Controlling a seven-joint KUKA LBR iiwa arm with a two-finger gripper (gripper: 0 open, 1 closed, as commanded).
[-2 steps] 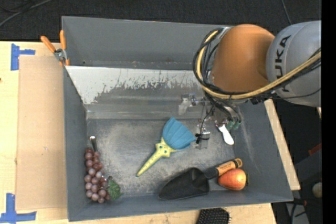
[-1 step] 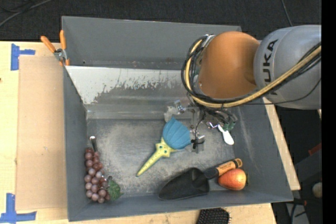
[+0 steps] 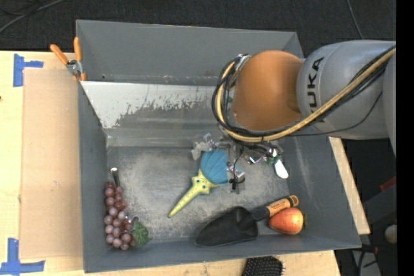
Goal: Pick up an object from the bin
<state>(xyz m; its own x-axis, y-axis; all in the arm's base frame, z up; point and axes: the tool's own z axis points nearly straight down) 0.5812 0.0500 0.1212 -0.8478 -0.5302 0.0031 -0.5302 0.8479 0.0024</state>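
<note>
My gripper (image 3: 233, 178) hangs below the orange cover near the middle of the bin. It is low over a round blue thing (image 3: 213, 167), and most of it is in view. A yellow-green pointed piece (image 3: 192, 194) sticks out from the blue thing toward the front left and rests on the bin floor. A small white thing (image 3: 281, 169) lies just to the right of the gripper.
A black scoop with an orange handle (image 3: 236, 227) lies along the front wall, with a red-orange apple (image 3: 286, 221) beside its handle. A bunch of purple grapes with a green leaf (image 3: 117, 216) sits in the front left corner. The arm covers the bin's right rear.
</note>
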